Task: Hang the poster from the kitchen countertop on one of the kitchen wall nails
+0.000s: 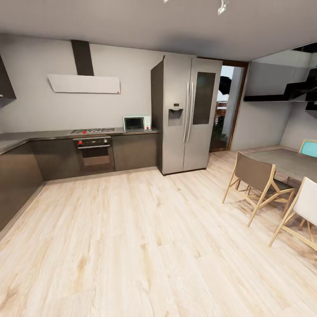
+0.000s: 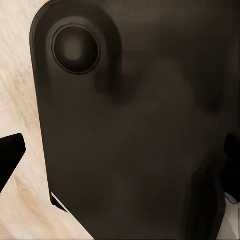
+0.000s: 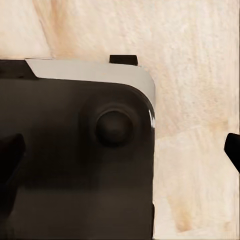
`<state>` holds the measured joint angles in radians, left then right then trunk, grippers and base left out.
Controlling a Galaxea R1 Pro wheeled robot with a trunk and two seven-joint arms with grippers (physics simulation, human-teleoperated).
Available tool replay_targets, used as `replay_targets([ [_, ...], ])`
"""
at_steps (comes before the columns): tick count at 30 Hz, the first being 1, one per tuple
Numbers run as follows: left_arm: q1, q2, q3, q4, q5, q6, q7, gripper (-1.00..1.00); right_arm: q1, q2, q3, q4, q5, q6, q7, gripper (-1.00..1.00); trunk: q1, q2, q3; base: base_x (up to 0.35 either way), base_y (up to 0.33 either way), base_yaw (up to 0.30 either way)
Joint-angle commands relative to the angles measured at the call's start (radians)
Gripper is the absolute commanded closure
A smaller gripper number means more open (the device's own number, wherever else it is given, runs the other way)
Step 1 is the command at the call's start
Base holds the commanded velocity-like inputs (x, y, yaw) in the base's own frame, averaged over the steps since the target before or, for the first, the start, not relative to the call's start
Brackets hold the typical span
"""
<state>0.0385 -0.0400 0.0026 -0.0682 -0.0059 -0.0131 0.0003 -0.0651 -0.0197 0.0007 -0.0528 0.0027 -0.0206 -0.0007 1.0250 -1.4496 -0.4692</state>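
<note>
Robot faces the hob counter (image 1: 57, 134) and fridge (image 1: 185, 114) — poster absent. Both jaws are open and empty. Risk: driving on, the base clips the chairs (image 1: 257, 185).

Matte black rounded body panel (image 2: 135, 145) with a round domed boss (image 2: 75, 48) at upper left of the left wrist frame, black fingertips (image 2: 9, 150) at the edges, similar dark panel (image 3: 70, 165) — pale grey rim (image 3: 90, 71) along its top — with a round knob (image 3: 114, 127) in the right wrist frame
</note>
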Motion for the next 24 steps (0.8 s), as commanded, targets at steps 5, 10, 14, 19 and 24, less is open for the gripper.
replay_targets([
  [5,0.001,0.009,0.008,-0.604,-0.001,-0.003,0.000,-1.00,-0.085,-0.006,0.000,-0.381,-0.001,-0.112,-0.002,-1.00,0.000,0.000,-0.001,0.000,0.000,0.000],
  [10,0.001,0.038,0.011,-0.616,0.002,-0.004,-0.003,-1.00,-0.086,-0.025,0.003,-0.388,0.000,-0.113,-0.002,-1.00,0.000,0.000,-0.001,0.000,0.000,0.000],
  [14,0.001,0.041,0.011,-0.615,0.003,-0.004,-0.002,-1.00,-0.082,-0.024,0.004,-0.388,0.000,-0.113,-0.001,-1.00,0.000,0.000,-0.001,0.000,0.000,0.005],
  [19,0.001,0.041,0.011,-0.615,0.003,-0.004,0.000,-1.00,-0.081,-0.022,0.004,-0.389,-0.004,-0.114,-0.004,-1.00,0.000,0.000,-0.001,0.000,0.000,0.193],
  [24,0.001,0.041,0.011,-0.614,0.003,-0.004,0.000,-1.00,-0.081,-0.019,0.005,-0.388,-0.001,-0.115,-0.005,-1.00,0.000,0.000,-0.001,0.000,0.000,0.275],
])
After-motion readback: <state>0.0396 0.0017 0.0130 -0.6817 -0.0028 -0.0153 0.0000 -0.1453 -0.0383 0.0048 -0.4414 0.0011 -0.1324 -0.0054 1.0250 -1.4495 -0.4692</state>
